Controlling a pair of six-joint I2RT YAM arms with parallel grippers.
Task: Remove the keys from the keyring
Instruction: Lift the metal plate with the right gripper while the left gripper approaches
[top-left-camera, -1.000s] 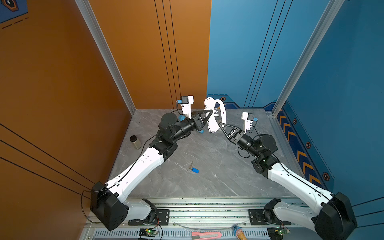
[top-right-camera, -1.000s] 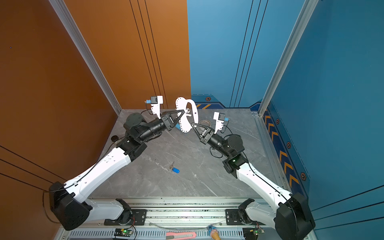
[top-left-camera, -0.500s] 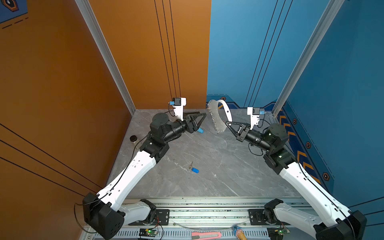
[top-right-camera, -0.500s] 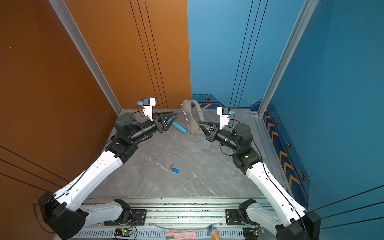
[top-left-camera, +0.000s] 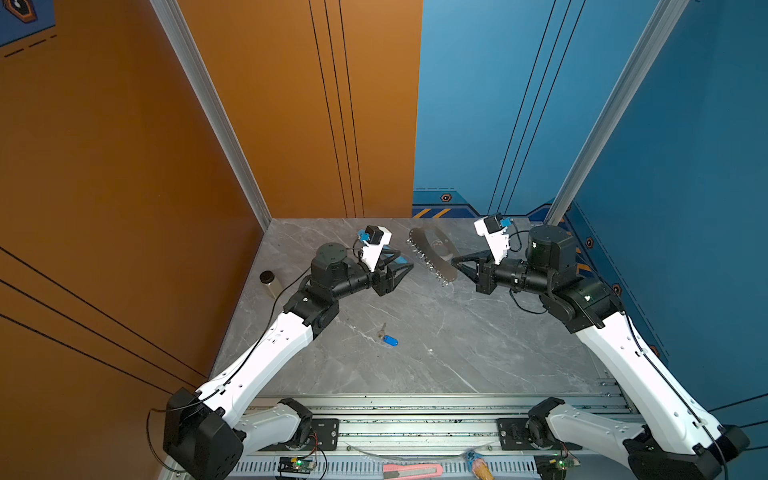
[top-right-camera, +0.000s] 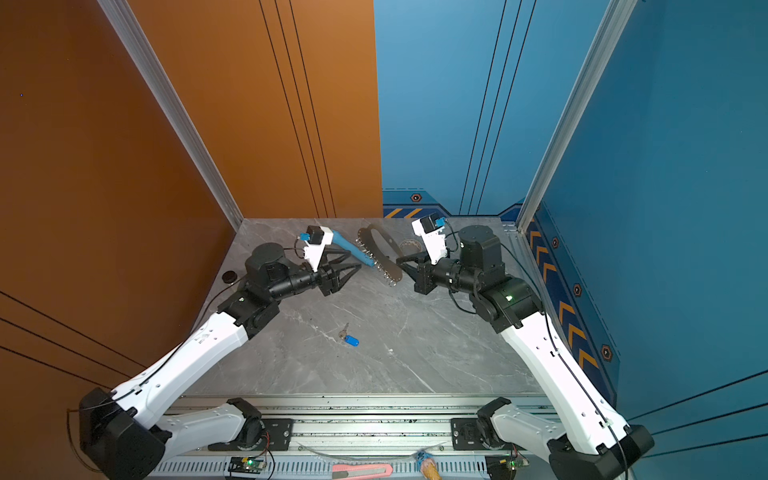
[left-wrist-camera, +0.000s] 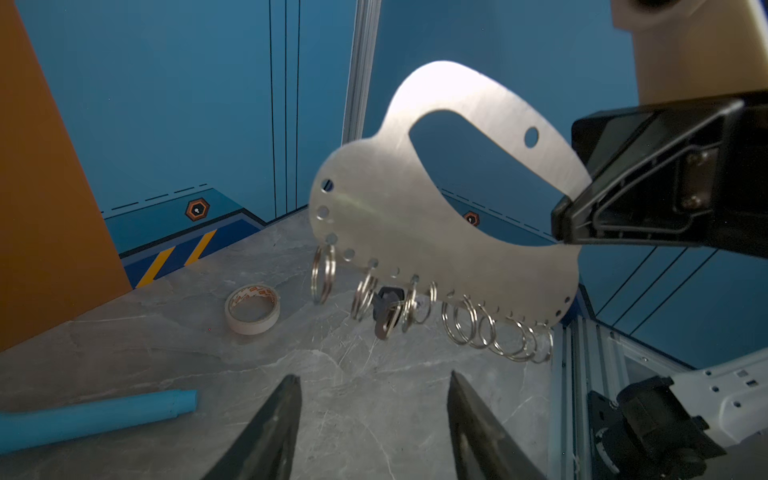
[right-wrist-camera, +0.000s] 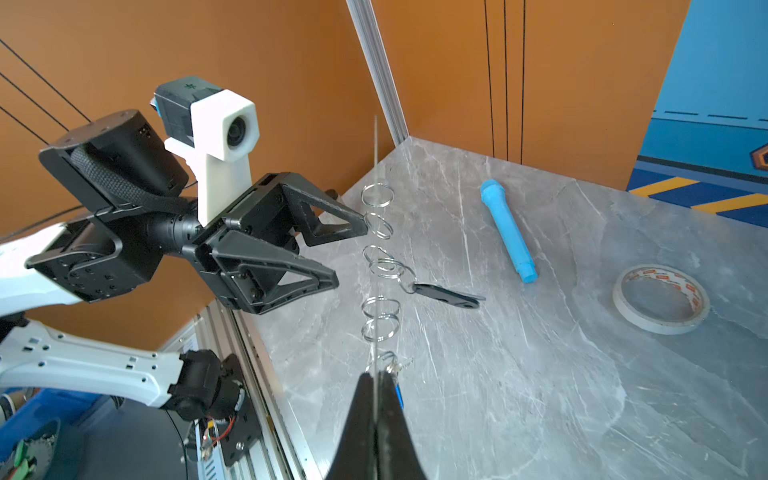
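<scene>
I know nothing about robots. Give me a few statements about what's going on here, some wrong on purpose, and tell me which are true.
1. The right pincer grips the metal plate and holds it off the table. True.
2. The left pincer holds a key. False: it is open and empty.
3. A key with a blue tag lies on the table, apart from the plate. True.
4. Every key is off the plate. False: a dark key hangs from one of its rings.
5. The tape roll sits around the blue tube. False: they lie apart on the table.
</scene>
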